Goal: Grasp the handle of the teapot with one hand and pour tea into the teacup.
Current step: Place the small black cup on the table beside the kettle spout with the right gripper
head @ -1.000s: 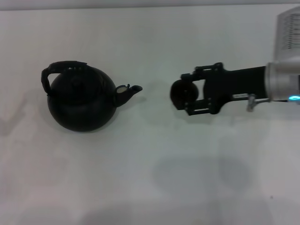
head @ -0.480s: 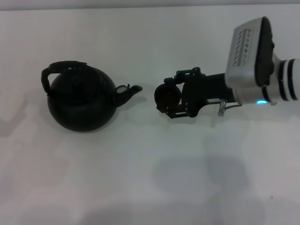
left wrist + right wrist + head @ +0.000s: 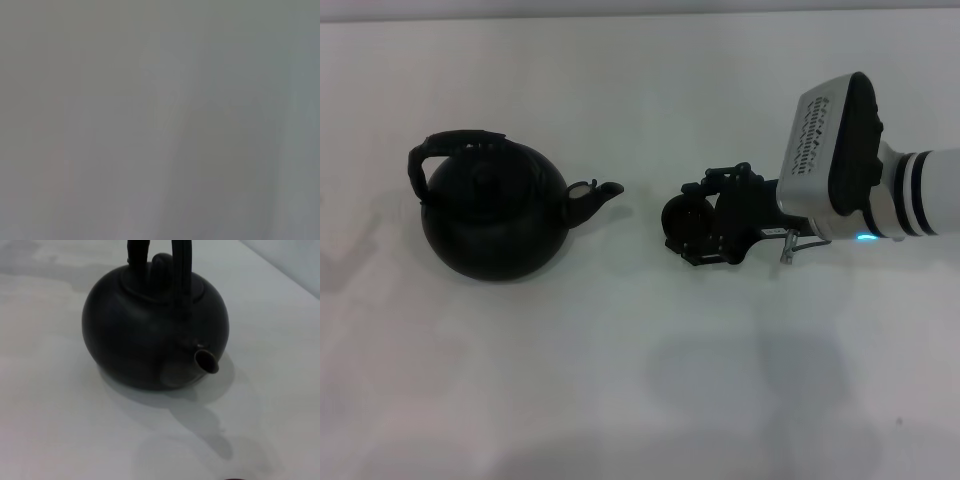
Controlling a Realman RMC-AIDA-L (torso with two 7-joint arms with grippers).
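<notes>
The teapot [image 3: 493, 217] is round-bellied and matte black, standing upright with its lid on. Its thick, ribbed black handle [image 3: 448, 146] arches over the crown. The short curved spout points toward the teacup [image 3: 682, 222], a small dark round cup near the spout, apart from it.

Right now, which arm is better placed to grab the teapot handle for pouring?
Probably the left. The right gripper is shut on the teacup just off the spout, while the handle arches over the teapot on the robot's left side. The left arm isn't visible in the head view, though.
</notes>
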